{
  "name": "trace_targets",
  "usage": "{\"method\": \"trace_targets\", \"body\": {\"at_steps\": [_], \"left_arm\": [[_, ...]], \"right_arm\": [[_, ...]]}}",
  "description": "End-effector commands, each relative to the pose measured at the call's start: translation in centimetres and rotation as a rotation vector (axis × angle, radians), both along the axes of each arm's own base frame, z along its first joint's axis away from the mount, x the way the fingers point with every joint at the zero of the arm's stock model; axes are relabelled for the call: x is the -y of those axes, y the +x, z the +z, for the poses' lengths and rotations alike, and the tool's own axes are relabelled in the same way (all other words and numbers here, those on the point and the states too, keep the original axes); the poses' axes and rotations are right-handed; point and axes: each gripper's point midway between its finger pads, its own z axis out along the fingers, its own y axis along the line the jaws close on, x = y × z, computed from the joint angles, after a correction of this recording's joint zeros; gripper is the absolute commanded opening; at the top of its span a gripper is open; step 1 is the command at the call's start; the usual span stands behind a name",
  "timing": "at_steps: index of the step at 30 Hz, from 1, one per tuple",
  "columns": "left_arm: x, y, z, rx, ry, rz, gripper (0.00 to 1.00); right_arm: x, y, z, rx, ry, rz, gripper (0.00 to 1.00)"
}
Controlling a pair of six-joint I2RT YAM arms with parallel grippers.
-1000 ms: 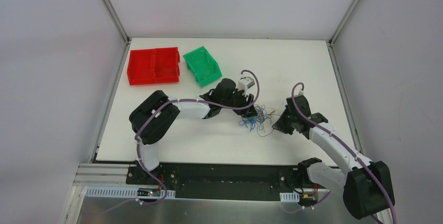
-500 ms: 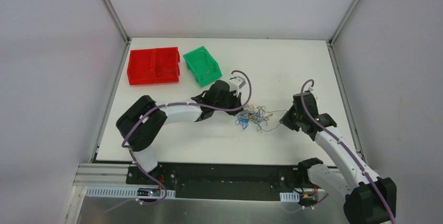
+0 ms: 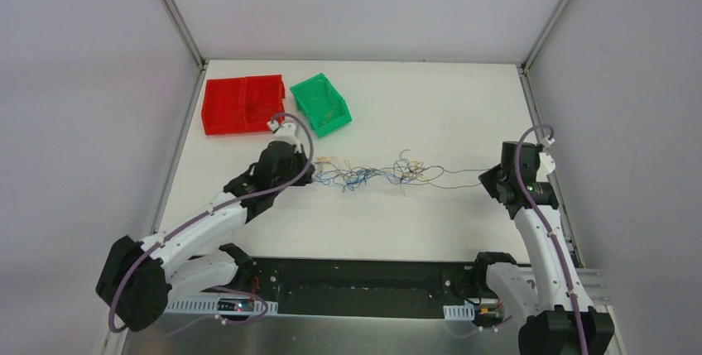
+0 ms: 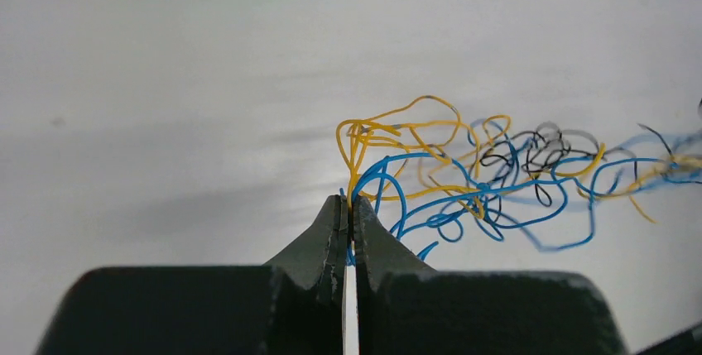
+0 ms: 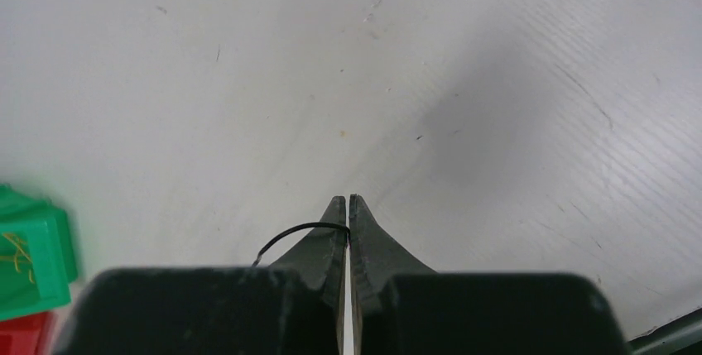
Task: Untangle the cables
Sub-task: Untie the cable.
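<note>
The cables (image 3: 377, 176) are thin blue, yellow and dark wires, stretched in a loose line across the middle of the white table. My left gripper (image 3: 311, 170) holds their left end. In the left wrist view it (image 4: 348, 202) is shut on yellow and blue strands, and the tangle (image 4: 488, 173) fans out to the right. At the right end two dark strands run to my right gripper (image 3: 488, 179). The right wrist view shows that gripper (image 5: 348, 202) shut on a dark wire (image 5: 290, 232), which curves to the left and out of sight behind the gripper.
A red tray (image 3: 243, 105) and a green bin (image 3: 320, 103) stand at the table's back left. The green bin (image 5: 29, 256) holds a few yellow strands. Grey walls and metal rails enclose the table (image 3: 447, 107).
Both grippers have shut on the wires and pulled apart, the left arm to the left and the right arm to the right. The small clump has been drawn out into a long line.
</note>
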Motion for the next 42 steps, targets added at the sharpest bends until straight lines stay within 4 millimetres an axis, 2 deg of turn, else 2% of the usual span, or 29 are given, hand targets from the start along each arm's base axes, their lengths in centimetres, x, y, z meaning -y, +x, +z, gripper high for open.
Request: {"method": "trace_targets", "body": {"at_steps": [1,5,8,12,15,17,18,20,23,24,28,30,33,38,42], "left_arm": [[-8.3,-1.5,-2.2,-0.116,0.021,0.348,0.0],[-13.4,-2.4,-0.8,-0.077,0.032,0.58,0.0],[-16.6,-3.0,-0.1,-0.047,0.025,0.717,0.0],[-19.1,-3.9,0.1,-0.022,-0.002,0.859,0.0],[-21.9,-5.7,0.4,0.017,-0.014,1.033,0.0],[-22.3,-5.8,0.9,0.049,-0.018,1.044,0.0],[-22.2,-5.7,1.1,0.054,-0.027,1.036,0.0],[-20.8,-4.9,1.5,0.054,-0.071,0.973,0.0],[-15.9,-2.6,2.2,0.049,-0.156,0.698,0.0],[-13.5,-2.2,2.5,0.034,-0.197,0.579,0.0],[-7.3,-1.2,3.7,-0.002,-0.297,0.281,0.0],[-4.4,-1.5,3.5,-0.035,-0.28,0.152,0.0],[-0.3,-2.4,4.4,-0.003,-0.189,-0.006,0.0],[3.9,-3.6,4.4,-0.023,-0.158,-0.155,0.0],[5.9,-5.0,3.9,-0.034,-0.178,-0.238,0.0]], "right_arm": [[3.2,-0.5,1.0,0.019,0.004,-0.199,0.0],[6.0,-1.9,1.1,0.009,-0.026,-0.365,0.0],[6.6,-2.4,1.2,0.038,-0.013,-0.427,0.0],[7.0,-2.6,1.2,0.073,-0.005,-0.465,0.0],[7.1,-2.6,1.6,0.097,-0.001,-0.479,0.0],[6.6,-2.1,1.9,0.117,0.018,-0.442,0.0],[5.6,-1.3,2.1,0.137,0.042,-0.373,0.0],[2.7,0.4,2.4,0.173,0.122,-0.177,0.0],[-2.2,1.9,3.6,0.22,0.25,0.105,0.0],[-2.9,2.0,3.9,0.219,0.259,0.144,0.0],[-6.2,2.3,6.0,0.245,0.244,0.333,0.0],[-7.6,2.5,7.4,0.266,0.23,0.409,0.0],[-9.6,2.9,9.2,0.293,0.228,0.495,0.0],[-11.9,3.8,12.0,0.34,0.242,0.585,0.0],[-13.8,4.5,14.4,0.385,0.247,0.655,0.0]]}}
